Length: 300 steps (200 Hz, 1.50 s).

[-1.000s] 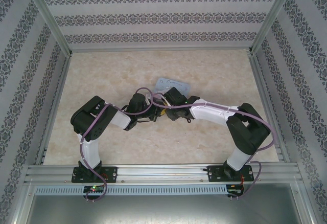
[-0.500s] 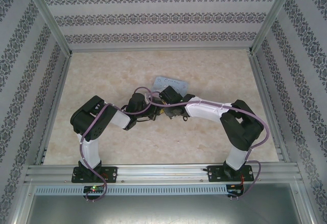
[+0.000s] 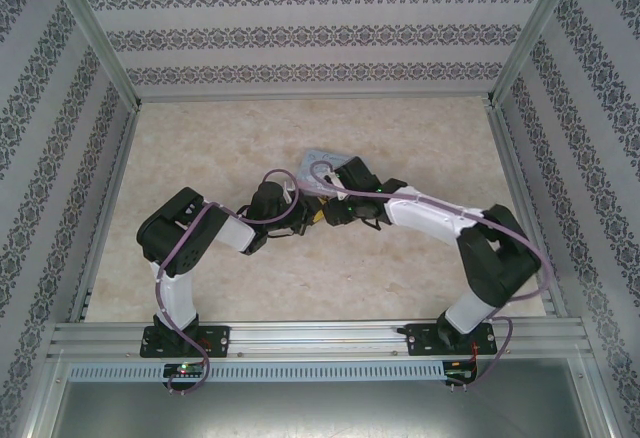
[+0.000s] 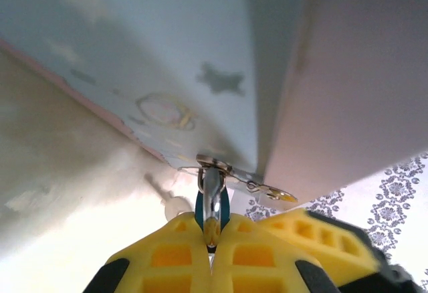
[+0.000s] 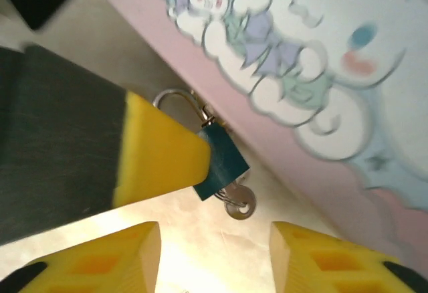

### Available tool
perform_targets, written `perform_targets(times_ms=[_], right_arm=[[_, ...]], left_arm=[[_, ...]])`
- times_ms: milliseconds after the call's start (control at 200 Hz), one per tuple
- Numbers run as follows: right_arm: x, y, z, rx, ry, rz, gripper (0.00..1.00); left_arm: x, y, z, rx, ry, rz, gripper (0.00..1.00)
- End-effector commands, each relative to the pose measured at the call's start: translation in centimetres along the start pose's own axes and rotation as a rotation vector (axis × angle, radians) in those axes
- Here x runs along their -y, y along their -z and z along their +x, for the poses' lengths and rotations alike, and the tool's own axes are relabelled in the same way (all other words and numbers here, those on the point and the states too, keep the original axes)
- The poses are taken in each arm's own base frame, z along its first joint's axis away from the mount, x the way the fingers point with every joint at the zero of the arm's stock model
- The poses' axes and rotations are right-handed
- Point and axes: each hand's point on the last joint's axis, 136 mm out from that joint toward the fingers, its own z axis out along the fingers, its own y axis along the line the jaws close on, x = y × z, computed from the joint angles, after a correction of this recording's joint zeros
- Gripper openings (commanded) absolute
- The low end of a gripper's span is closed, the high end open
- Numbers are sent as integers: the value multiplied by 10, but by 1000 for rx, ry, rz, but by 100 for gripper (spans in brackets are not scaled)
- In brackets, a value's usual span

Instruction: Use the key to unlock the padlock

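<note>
Pinching padlock (image 5: 221,162) in closed left tool (image 4: 211,236) beside tin (image 5: 301,72); right tool (image 5: 215,239) open below key (image 5: 239,204) at its base, empty. Risks knocking key out or wrenching padlock free if closed off-centre.

Top view: high, fixed at the near edge, looking down on the whole counter (image 3: 200,288).
Wrist views: very close, facing the tin (image 5: 321,52).
Shared: padlock (image 5: 221,166).

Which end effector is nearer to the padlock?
Left. The left end effector is shut on the padlock. The right end effector is open, its fingertips short of the padlock and of the key at its base, touching neither.
</note>
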Motion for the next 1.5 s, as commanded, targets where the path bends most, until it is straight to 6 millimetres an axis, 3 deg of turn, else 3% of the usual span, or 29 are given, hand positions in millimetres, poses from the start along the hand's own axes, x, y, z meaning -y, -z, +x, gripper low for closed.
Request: perform_targets(times_ms=[0, 105, 425, 769, 1069, 1364, 1494], right_arm=[[-5, 18, -7, 69, -109, -87, 52], [-6, 19, 0, 66, -173, -110, 53], [-13, -3, 21, 37, -327, -195, 53], [15, -18, -5, 84, -419, -173, 53], [28, -21, -37, 134, -489, -224, 53], [40, -22, -76, 188, -525, -277, 53], [37, -17, -71, 179, -510, -288, 52]], left_arm=[[-2, 1, 14, -56, -16, -7, 0], [-5, 1, 15, -58, -24, -21, 0], [-10, 6, 15, -58, -70, -65, 0], [-18, 15, 21, -79, -140, -135, 0], [-13, 29, 23, -66, -168, -141, 46], [16, 47, 16, -20, -221, -129, 69], [32, 54, 1, 11, -262, -141, 73]])
